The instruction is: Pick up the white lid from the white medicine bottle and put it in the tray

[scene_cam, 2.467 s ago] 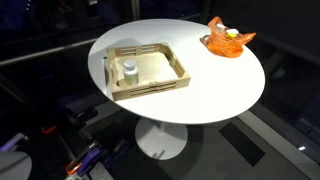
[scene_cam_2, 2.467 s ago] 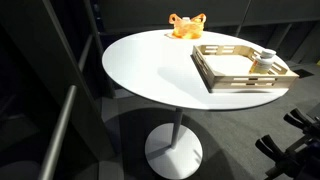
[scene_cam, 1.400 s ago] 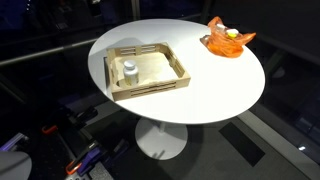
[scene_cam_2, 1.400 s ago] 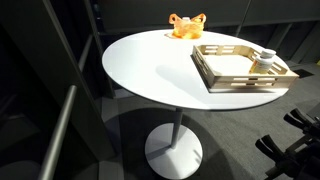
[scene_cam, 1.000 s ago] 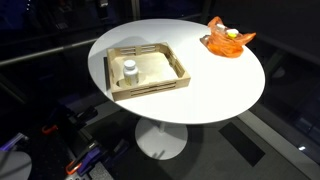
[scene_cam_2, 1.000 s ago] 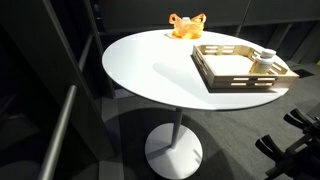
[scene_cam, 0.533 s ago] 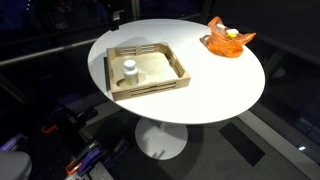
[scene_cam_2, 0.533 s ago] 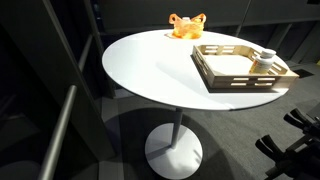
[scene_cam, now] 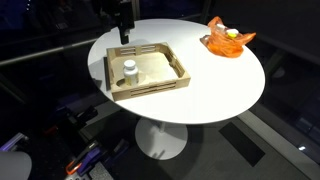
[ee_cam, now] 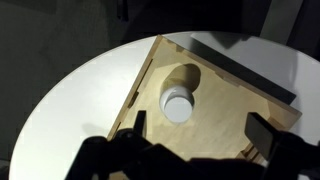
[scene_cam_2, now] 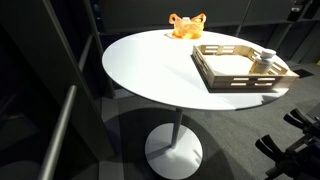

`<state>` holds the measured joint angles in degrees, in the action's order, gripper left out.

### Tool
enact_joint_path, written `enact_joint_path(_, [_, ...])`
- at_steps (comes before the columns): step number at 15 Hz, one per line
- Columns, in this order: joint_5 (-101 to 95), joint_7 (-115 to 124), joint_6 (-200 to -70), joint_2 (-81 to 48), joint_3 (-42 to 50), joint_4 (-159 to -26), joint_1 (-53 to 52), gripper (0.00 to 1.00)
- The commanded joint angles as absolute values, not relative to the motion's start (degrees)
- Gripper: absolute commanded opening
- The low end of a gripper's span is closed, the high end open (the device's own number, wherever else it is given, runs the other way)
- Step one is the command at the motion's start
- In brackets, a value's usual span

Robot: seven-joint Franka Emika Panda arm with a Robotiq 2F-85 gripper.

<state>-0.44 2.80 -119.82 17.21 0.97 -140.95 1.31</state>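
Note:
The white medicine bottle point(scene_cam: 128, 73) stands inside the wooden tray point(scene_cam: 158, 66), near its left side, with the white lid point(scene_cam: 128, 66) on top. In the wrist view I look down on the lid point(ee_cam: 177, 105) and the tray's pale bottom point(ee_cam: 218, 108). My gripper point(ee_cam: 203, 132) is open and empty above the tray, the lid a little ahead of its left finger point(ee_cam: 137, 126). In an exterior view the gripper point(scene_cam: 123, 38) hangs above the tray's far edge. The bottle point(scene_cam_2: 265, 62) and tray point(scene_cam_2: 235, 68) also show from the side.
The tray sits on a round white table point(scene_cam: 215, 80). An orange bag point(scene_cam: 229, 41) with something yellow-white in it stands at the table's far edge, also seen in an exterior view point(scene_cam_2: 186, 26). Dark floor and stands surround the table.
My arm has come into an exterior view from the top and moved down toward the tray's far edge. The bottle, lid and tray have not moved.

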Motion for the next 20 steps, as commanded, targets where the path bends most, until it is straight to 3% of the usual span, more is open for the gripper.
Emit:
enact_joint_path(1, [-0.1,4.8,-121.8,15.7,1.0,-141.5,1.9,1.0])
enact_joint_path(20, [-0.6,6.5,-132.2,10.5,1.0,-145.0,2.0,1.0])
